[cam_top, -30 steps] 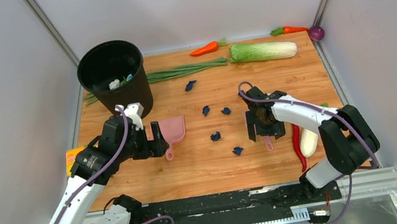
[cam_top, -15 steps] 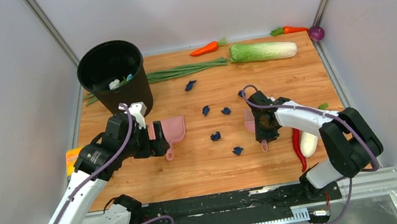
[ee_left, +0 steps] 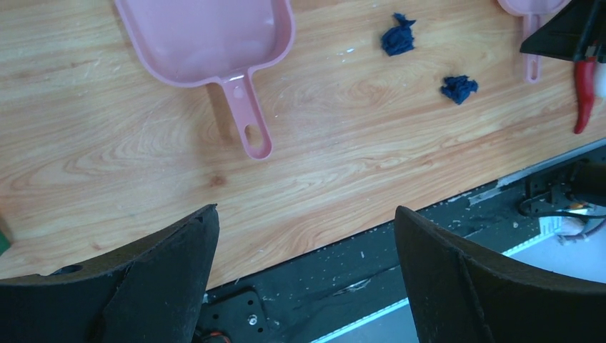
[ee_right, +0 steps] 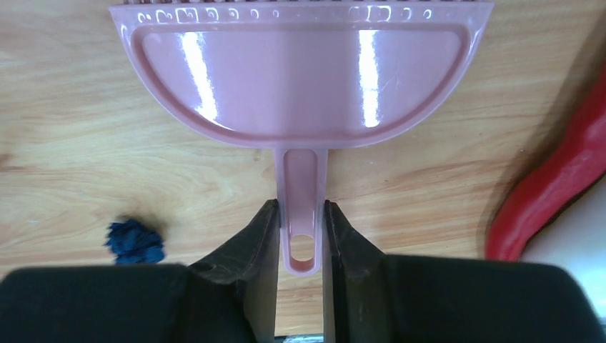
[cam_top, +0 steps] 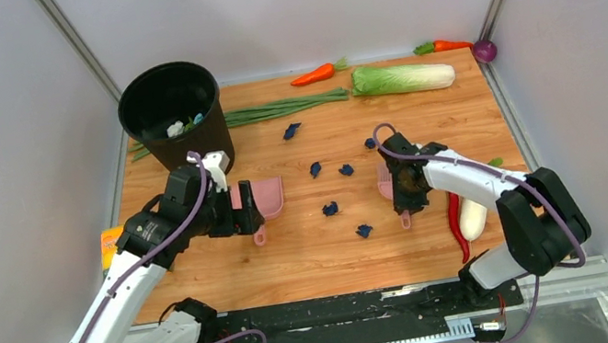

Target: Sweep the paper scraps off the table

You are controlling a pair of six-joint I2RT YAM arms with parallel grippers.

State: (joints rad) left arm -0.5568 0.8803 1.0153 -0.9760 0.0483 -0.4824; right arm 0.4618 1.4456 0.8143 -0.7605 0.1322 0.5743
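the right gripper (ee_right: pixel 300 213) is pinching the thin handle of the pink brush (ee_right: pixel 300 93), with its 2 fingers (ee_right: pixel 251 249) pressed against either side at the hang hole. the brush lies flat on the table (cam_top: pixel 316 267). its long axis runs near to far, with the handle toward the arm bases and the bristle edge facing away.

the paper scraps (cam_top: pixel 330 209) — 6 that i can count from above — nearly all lie to the brush's left, on the wood between it and the pink dustpan (cam_top: pixel 265 195). 1 sits just off the brush's far-left corner, 1 just left of its handle end, and another well off to the far left.

that is the relation that matters: the scraps are sideways from the brush, not ahead of its bristles. so my guess is the head must be lifted, turned and drawn leftward toward the pan.

the left gripper (ee_left: pixel 304 214) hangs over the dustpan's handle, left of the brush, with jaws spread wide and holding nothing.
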